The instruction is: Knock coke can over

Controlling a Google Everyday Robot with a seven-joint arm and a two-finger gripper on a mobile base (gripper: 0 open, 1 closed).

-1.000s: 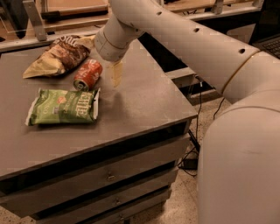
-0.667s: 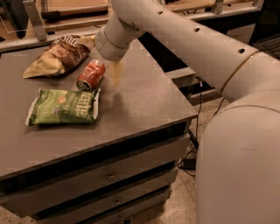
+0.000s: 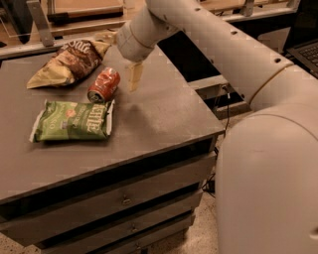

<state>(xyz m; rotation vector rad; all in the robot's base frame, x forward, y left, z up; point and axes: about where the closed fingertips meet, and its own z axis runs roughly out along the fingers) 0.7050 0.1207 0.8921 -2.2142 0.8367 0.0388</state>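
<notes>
The coke can (image 3: 104,85) is red with white lettering and lies on its side on the grey table top (image 3: 159,114), its silver top end facing the front left. It rests between the brown-and-yellow chip bag (image 3: 69,62) behind it and the green chip bag (image 3: 72,120) in front of it. My gripper (image 3: 134,77) hangs from the white arm just to the right of the can, a small gap apart from it, a little above the table.
The table is a drawer cabinet with its front edge (image 3: 114,168) and right edge near. My own white arm and body (image 3: 268,163) fill the right side. A shelf with wooden boards (image 3: 84,12) stands behind the table.
The gripper has lifted slightly and drawn a little to the right, away from the can. The can has stayed lying in nearly the same place.
</notes>
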